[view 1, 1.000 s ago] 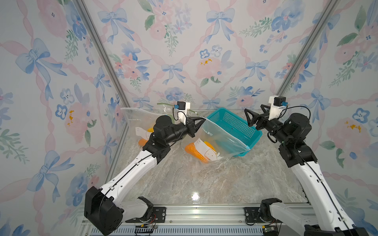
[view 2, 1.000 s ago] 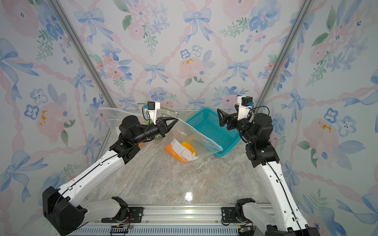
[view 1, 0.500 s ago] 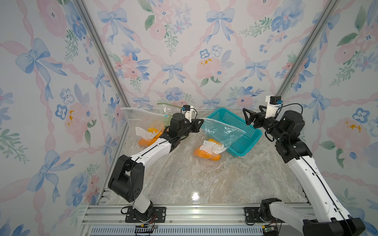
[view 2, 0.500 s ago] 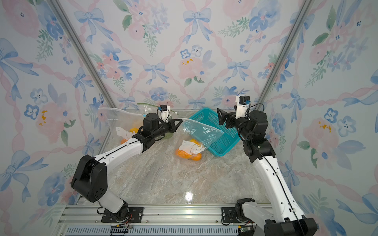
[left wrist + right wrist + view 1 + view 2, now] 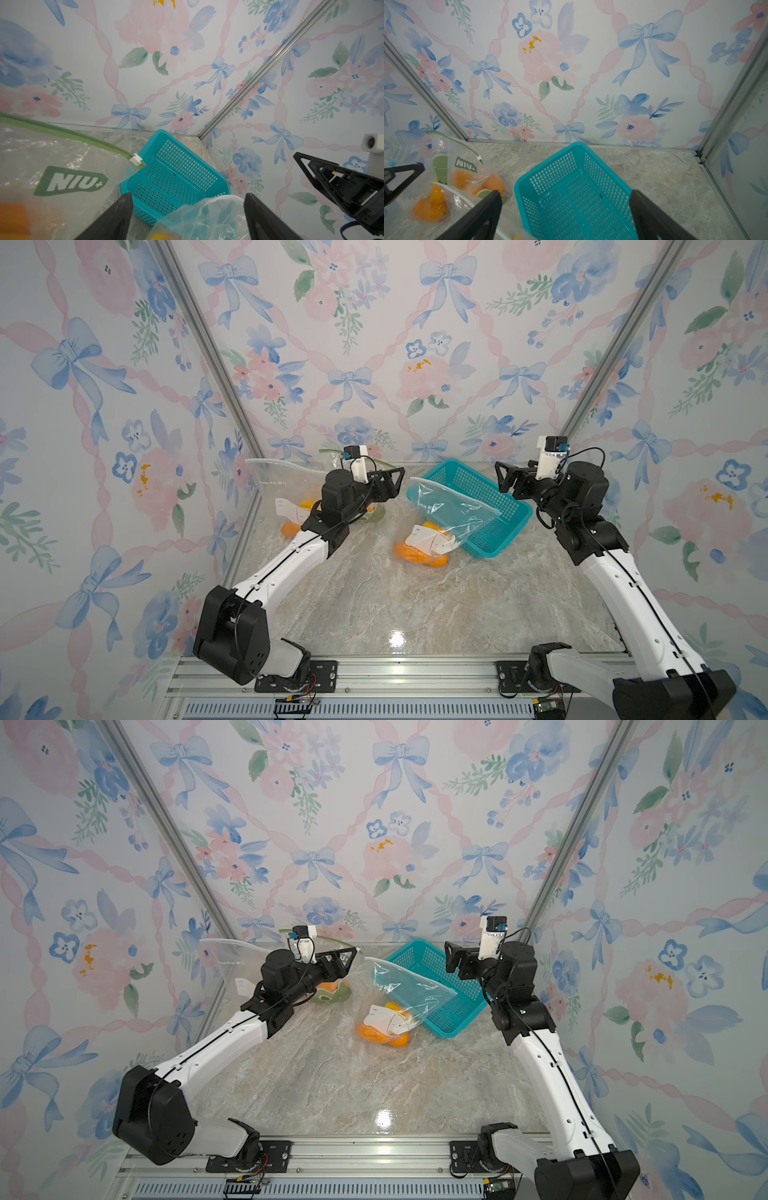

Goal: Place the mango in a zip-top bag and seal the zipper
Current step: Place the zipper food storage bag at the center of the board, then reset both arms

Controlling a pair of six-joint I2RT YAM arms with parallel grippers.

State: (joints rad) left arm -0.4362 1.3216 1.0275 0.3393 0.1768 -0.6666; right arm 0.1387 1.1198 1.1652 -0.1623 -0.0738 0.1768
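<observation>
A clear zip-top bag (image 5: 446,512) (image 5: 409,986) lies on the table, its upper part leaning on the teal basket's near corner. An orange mango (image 5: 417,552) (image 5: 380,1033) sits in the bag's lower end, behind a white label. My left gripper (image 5: 397,484) (image 5: 344,962) hovers open just left of the bag's top corner, holding nothing. In the left wrist view the bag (image 5: 207,216) shows low between the spread fingers (image 5: 116,218). My right gripper (image 5: 500,479) (image 5: 451,963) is open above the basket's far side, fingers (image 5: 652,218) wide, empty.
The teal basket (image 5: 494,493) (image 5: 577,197) stands at the back, right of centre. At the back left lie a green NIU+ bag (image 5: 466,165) (image 5: 68,182) and another clear bag (image 5: 286,489), both with orange fruit. Patterned walls close three sides.
My left gripper has opened and let go of the bag. The bag with the mango has come down by the basket, and the left gripper now stands just left of it.
</observation>
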